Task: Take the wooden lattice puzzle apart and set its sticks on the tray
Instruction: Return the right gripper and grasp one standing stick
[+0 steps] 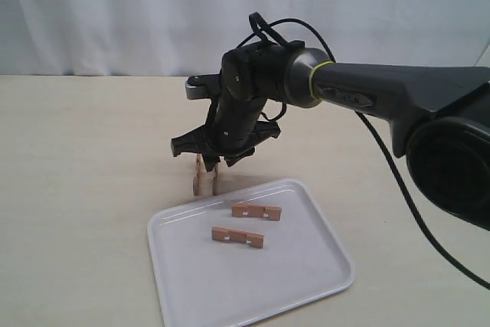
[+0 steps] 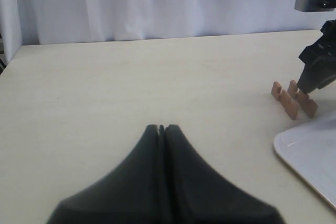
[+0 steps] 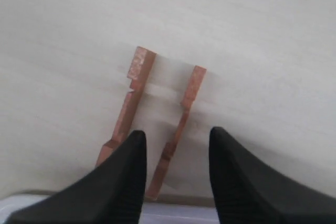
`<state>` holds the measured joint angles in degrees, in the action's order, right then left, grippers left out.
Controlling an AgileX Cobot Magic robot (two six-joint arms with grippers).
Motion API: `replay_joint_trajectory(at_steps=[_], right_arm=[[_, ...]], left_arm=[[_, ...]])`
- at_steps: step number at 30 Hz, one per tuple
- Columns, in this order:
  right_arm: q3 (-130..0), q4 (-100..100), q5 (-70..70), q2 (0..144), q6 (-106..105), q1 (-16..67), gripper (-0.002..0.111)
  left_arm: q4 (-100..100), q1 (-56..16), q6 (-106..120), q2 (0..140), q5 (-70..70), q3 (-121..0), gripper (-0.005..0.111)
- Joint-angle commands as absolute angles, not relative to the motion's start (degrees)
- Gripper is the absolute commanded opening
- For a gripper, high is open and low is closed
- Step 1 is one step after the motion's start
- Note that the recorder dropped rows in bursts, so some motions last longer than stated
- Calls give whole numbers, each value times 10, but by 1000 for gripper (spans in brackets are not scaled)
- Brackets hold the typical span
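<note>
- Right hand (image 1: 220,161): tilted down over the tabletop (image 1: 76,151), just beyond the far left corner of the tray (image 1: 164,266); fingers apart, clamped on nothing.
- Standing pair (image 1: 205,176): two light-brown notched sticks of the puzzle, set on edge on the tabletop, side by side with a narrow gap between them; outside the tray, just beside its rim, directly under the right hand.
- Right wrist view: one stick of the pair (image 3: 189,98) in the gap between the two black fingers (image 3: 128,177); the other (image 3: 134,87) running under the outer edge of one finger; contact between fingers and wood impossible to tell.
- Tray sticks: two more sticks lying flat on the white tray floor, far stick (image 1: 256,210) and near stick (image 1: 238,237); roughly parallel, apart from each other, in the far half of the tray; notches visible as pale squares.
- Left hand (image 2: 161,127): fingers pressed together, holding nothing; over bare tabletop, well apart from the standing pair and the tray.
- Background: white curtain (image 1: 115,13) behind the tabletop; black cable (image 1: 398,181) trailing from the right arm (image 1: 383,93).
</note>
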<state>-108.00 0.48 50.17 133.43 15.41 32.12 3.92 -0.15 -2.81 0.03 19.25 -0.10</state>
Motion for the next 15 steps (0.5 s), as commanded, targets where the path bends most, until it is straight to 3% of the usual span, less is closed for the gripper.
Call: replay_joint_trajectory(at_steps=[1,7,12,15], right_arm=[[-1084,0,494,1347,159,318,37],[-1084,0,484,1372,175,318,35],[-1084,0,483,1373,193,318,6],[-1084,0,483,1373,196,318,4]], left_arm=[[39,-5,-29,0,184,0,0],[39,-5,-29,0,186,0,0],[39,-5,-29,0,186,0,0],[39,-5,-29,0,186,0,0]])
